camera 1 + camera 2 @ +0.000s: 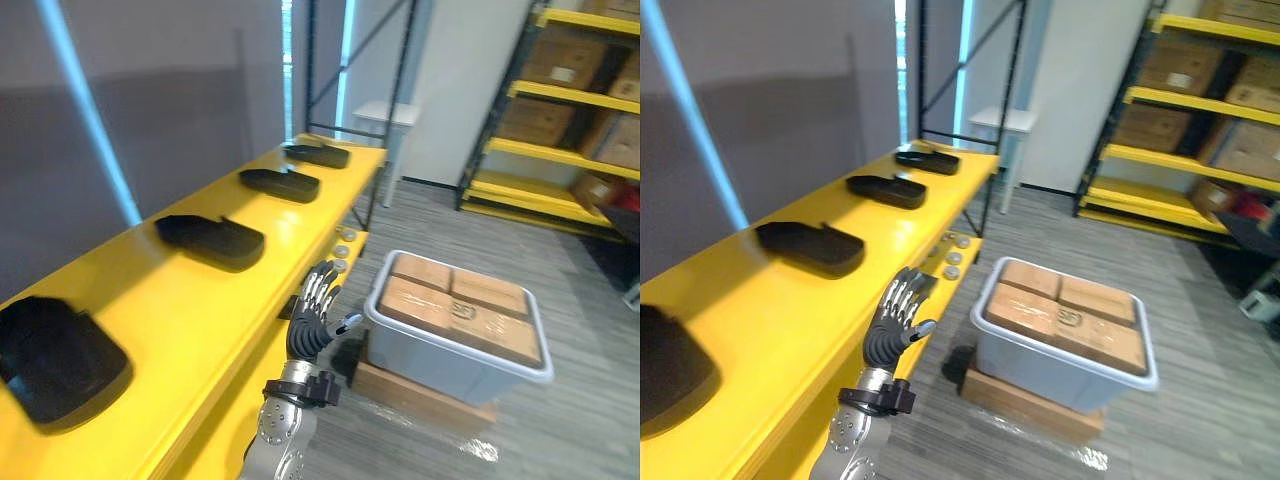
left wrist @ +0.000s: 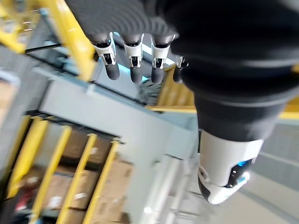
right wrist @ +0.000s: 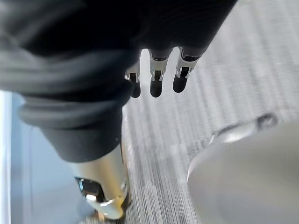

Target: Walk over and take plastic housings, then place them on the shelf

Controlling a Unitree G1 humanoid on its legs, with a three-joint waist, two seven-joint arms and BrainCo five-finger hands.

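Closest in, one black plastic housing (image 1: 55, 365) lies on the yellow shelf (image 1: 190, 330), with three more housings (image 1: 212, 240) lined up beyond it. The left hand (image 1: 312, 318) hovers beside the shelf edge, fingers straight, empty. The right hand (image 3: 156, 84) hangs over the floor (image 3: 224, 70), fingers relaxed, empty too.

The left arm (image 1: 282, 428) comes up from below with its forearm tilted slightly up. The left hand (image 1: 310, 330) is raised at its end, dark back facing the head camera. Its fingers (image 1: 320, 285) are spread and almost straight, the thumb (image 1: 347, 323) stuck out to the side, holding nothing. The right hand (image 3: 156, 70) has its fingers (image 3: 181, 80) loosely straight and empty.
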